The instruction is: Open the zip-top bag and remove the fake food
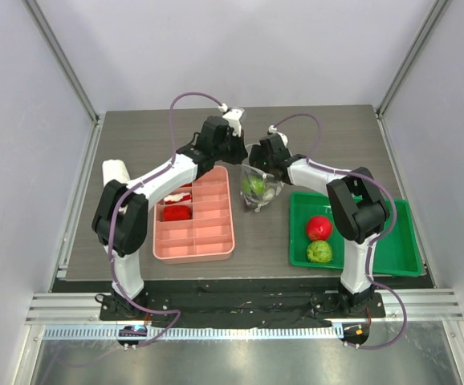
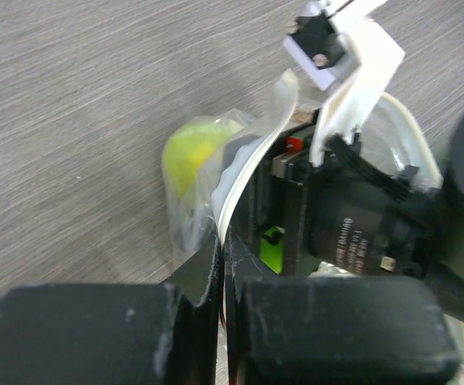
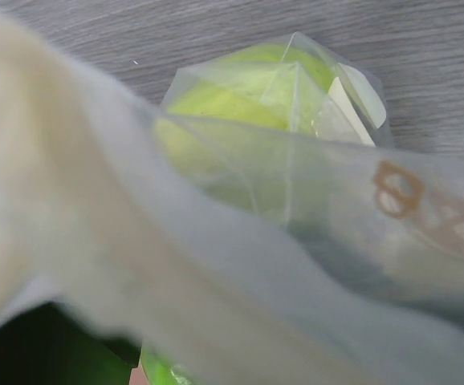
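**bag pinched at its rim, pear inside, two fruits in the green tray**

the zip-top bag (image 1: 274, 191) is in the middle of the bench (image 1: 148, 136), between the pink divided tray (image 1: 216, 234) on its left and the green tray (image 1: 400, 241) on its right. both arms bend in over it from either side and meet at its upper edge. from above i cannot tell whether the bottom of the bag rests on the bench or hangs just off it.

the left end effector (image 1: 238, 155) is fully closed, and its wrist view shows a thin strip of the bag's rim pinched flat between the two dark fingers (image 2: 144, 329). the plastic curves up and away from the pinch.

the right end effector (image 1: 268, 163) is at the other side of the bag's mouth, very close to the left one. its wrist view is filled with blurred, cloudy plastic right against the lens and its fingers do not show, so though they stand well apart, i cannot tell whether they have hold of anything.

the yellow-green pear (image 1: 254, 184) is inside the bag, low down, showing bright through the clear wall in all three views. the red apple (image 1: 319, 227) and the bumpy green fruit (image 1: 319, 252) lie in the green tray, side by side at its left end, the apple farther from the arm bases.

the pink divided tray holds some red pieces (image 1: 176, 212) in its left compartments. a white object (image 1: 116, 170) lies at the left edge of the bench, partly behind the left arm.
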Controlling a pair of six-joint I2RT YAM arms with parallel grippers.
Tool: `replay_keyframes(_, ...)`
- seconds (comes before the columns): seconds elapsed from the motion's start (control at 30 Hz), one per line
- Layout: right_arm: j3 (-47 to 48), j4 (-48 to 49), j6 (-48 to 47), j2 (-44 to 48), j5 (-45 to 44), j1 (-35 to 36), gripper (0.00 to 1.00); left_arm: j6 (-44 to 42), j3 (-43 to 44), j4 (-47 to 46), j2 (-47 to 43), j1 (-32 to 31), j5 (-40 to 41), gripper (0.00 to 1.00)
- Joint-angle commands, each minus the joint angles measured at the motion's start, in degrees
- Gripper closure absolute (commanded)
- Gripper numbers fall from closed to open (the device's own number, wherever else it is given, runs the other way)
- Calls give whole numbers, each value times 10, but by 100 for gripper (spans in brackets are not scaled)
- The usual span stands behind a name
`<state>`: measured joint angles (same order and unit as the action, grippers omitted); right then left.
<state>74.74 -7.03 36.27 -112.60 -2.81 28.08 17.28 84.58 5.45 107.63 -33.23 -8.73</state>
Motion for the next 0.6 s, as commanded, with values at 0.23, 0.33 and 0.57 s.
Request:
replay_keyframes(0.23, 28, -75, -46, 138, -50, 2, 98, -5, -6, -13, -13, 9, 6, 100)
replay_keyframes(0.33, 30, -84, -51, 178, -61, 2, 98, -3, -9, -16, -15, 9, 4, 100)
replay_keyframes(0.57, 24, -85, -54, 228, -67, 2, 98, 7, -15, -19, -18, 9, -12, 100)
